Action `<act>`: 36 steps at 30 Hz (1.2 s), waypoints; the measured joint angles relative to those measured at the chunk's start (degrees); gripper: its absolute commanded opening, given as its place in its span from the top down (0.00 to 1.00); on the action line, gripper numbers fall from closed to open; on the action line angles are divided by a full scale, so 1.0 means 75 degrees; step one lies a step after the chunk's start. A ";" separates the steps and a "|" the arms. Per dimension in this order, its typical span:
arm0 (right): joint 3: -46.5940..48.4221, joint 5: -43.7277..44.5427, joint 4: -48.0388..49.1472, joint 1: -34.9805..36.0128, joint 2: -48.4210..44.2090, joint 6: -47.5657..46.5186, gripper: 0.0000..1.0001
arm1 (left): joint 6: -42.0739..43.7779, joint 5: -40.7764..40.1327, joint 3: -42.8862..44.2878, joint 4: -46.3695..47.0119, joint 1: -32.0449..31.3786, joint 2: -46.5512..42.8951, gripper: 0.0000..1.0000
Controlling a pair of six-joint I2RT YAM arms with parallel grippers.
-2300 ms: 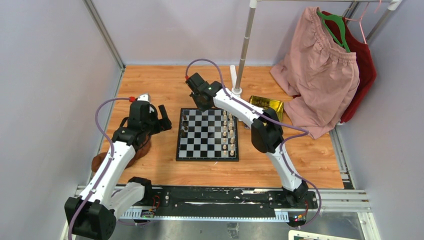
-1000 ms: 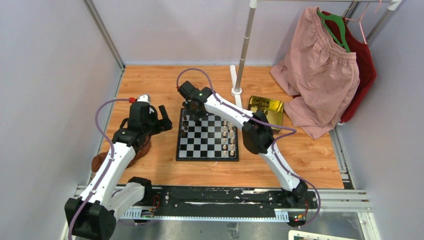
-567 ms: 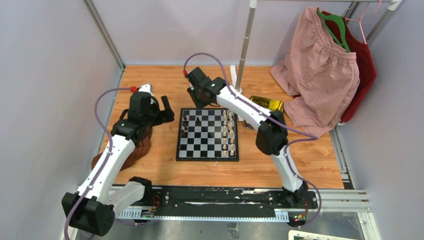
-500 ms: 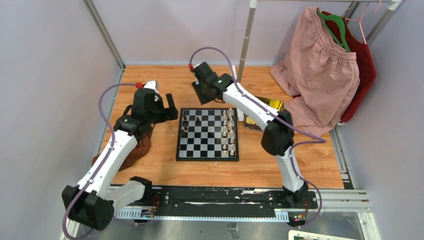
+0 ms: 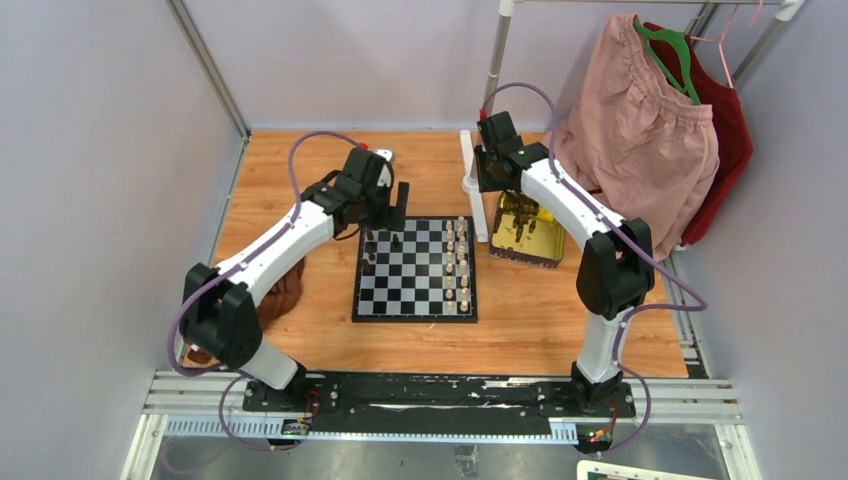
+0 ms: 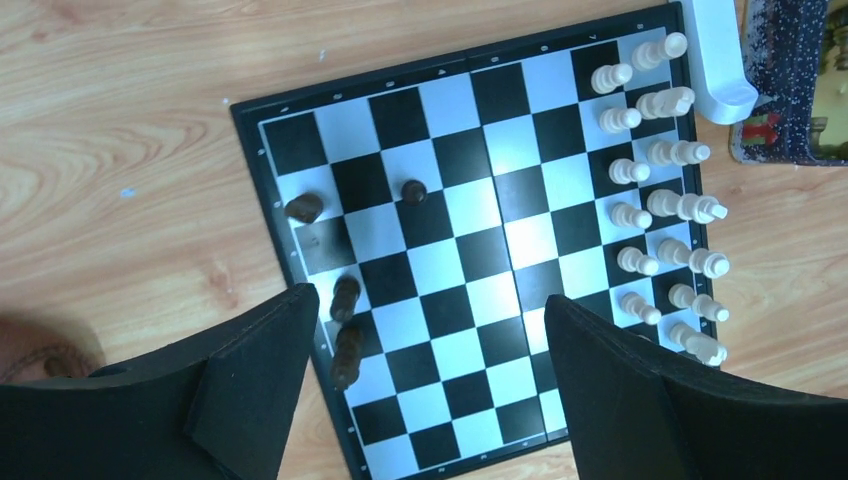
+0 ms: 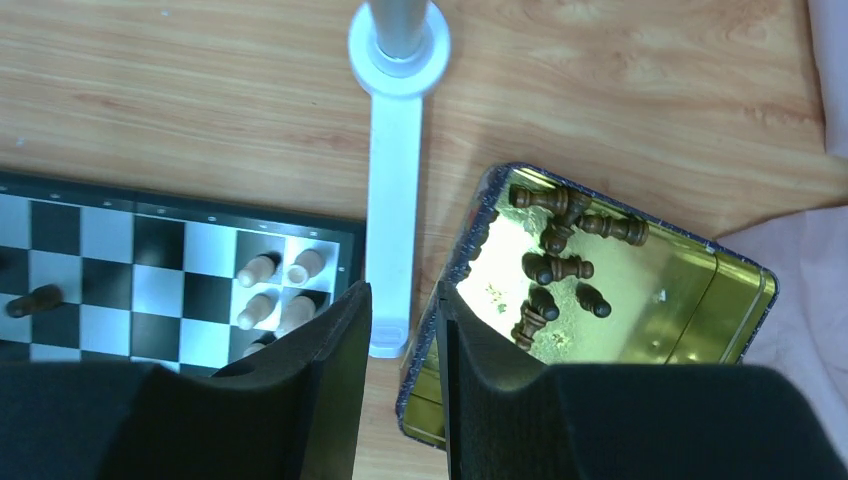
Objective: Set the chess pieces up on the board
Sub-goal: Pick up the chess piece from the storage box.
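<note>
The board lies mid-table. Two columns of cream chess pieces stand along its right side. A few dark pieces stand near its far left edge, one more two columns in. My left gripper hovers open above that far left part. In the left wrist view its fingers frame bare squares, with dark pieces beside the left finger. My right gripper hangs over the gold tray. Its fingers stand narrowly apart, empty, beside several lying dark pieces.
A white rack foot and pole stand between the board and the tray. Pink and red garments hang at the far right. A brown object lies left of the board.
The right gripper left a dark piece on the board's far left, then swung right to above the gold tray. The left arm swung from the table's left to over the board's far left corner.
</note>
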 measured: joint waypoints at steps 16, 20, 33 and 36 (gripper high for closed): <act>-0.1157 -0.0050 0.0527 -0.0778 -0.0283 0.0198 0.67 | 0.0274 -0.0300 0.1303 -0.0184 -0.0420 0.2180 0.48; -0.1332 -0.0085 0.0606 -0.0935 -0.0353 0.0207 0.68 | 0.0268 -0.0326 0.1405 -0.0195 -0.0446 0.2573 0.50; -0.1626 -0.0090 0.0766 -0.1323 -0.0367 0.0233 0.67 | 0.0239 -0.0629 0.1451 -0.0321 -0.0469 0.3002 0.46; -0.1655 -0.0064 0.0731 -0.1466 -0.0364 0.0277 0.67 | 0.0213 -0.0650 0.1518 -0.0329 -0.0469 0.3013 0.42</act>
